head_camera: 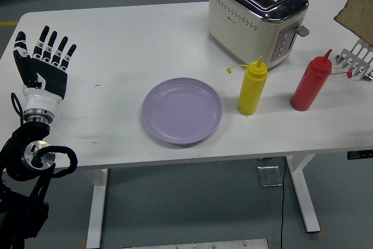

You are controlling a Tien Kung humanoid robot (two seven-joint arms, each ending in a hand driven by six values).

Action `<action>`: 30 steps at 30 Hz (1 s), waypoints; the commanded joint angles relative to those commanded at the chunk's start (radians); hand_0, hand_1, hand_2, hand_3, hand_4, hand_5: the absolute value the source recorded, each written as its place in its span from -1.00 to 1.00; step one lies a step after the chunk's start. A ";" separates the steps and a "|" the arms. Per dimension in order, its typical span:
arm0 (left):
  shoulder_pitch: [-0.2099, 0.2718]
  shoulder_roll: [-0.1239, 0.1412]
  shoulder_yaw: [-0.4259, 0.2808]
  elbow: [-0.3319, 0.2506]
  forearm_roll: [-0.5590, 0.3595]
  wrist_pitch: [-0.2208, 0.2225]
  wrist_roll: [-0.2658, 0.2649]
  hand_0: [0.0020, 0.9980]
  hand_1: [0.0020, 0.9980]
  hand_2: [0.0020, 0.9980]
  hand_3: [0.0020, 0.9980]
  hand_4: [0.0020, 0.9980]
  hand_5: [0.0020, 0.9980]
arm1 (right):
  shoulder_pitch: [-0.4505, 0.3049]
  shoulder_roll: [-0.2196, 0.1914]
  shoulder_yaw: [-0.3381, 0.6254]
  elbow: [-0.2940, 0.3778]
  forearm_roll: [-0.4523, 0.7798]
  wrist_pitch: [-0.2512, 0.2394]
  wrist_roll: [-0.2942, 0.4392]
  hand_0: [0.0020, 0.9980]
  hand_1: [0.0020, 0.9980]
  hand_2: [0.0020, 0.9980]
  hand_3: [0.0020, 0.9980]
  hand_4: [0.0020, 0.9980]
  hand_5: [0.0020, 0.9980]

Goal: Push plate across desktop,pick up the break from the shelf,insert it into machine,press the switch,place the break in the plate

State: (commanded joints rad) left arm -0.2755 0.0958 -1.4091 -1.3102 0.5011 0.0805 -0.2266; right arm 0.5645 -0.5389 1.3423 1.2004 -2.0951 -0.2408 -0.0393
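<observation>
The lilac plate (182,111) lies flat near the table's front edge, left of centre. My left hand (44,62) is at the table's left edge, well left of the plate, with its fingers spread, holding nothing. A slice of bread (356,11) hangs in the air at the right edge, above the wire shelf (356,62). What holds the bread is cut off by the picture's edge. The cream toaster (256,13) stands at the back, its two slots empty and its lever (302,30) on the right side.
A yellow squeeze bottle (252,88) stands right of the plate. A red squeeze bottle (310,83) stands between it and the shelf. Both are in front of the toaster. The white table (116,45) is bare at the left and centre back.
</observation>
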 joint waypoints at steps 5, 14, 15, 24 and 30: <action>0.023 0.007 -0.021 -0.016 -0.001 0.000 0.003 0.73 0.82 0.96 0.79 0.36 1.00 | 0.057 0.000 -0.025 0.047 0.012 -0.010 0.002 -0.63 -0.36 -0.18 0.00 -0.34 -1.00; 0.079 0.026 -0.062 -0.044 -0.031 -0.005 0.011 0.72 0.81 0.95 0.77 0.36 1.00 | 0.202 0.027 -0.105 0.056 0.089 -0.016 0.004 -0.64 -0.37 -0.18 0.00 -0.34 -1.00; 0.084 0.028 -0.066 -0.046 -0.035 -0.006 0.012 0.72 0.80 0.94 0.77 0.36 1.00 | 0.214 0.030 -0.113 0.054 0.095 -0.016 0.004 -0.64 -0.37 -0.18 0.00 -0.35 -1.00; 0.149 0.046 -0.113 -0.057 -0.057 -0.006 0.014 0.71 0.80 0.94 0.77 0.36 1.00 | 0.382 0.123 -0.255 -0.036 0.162 -0.011 0.005 -0.64 -0.37 -0.18 0.00 -0.35 -1.00; 0.153 0.049 -0.112 -0.056 -0.057 -0.006 0.014 0.71 0.79 0.94 0.77 0.36 1.00 | 0.463 0.193 -0.329 -0.137 0.156 -0.017 0.013 -0.61 -0.37 -0.18 0.00 -0.35 -1.00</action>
State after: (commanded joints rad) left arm -0.1220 0.1445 -1.5211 -1.3660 0.4440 0.0747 -0.2123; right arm 1.0271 -0.3461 1.0130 1.0635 -1.9390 -0.2575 -0.0260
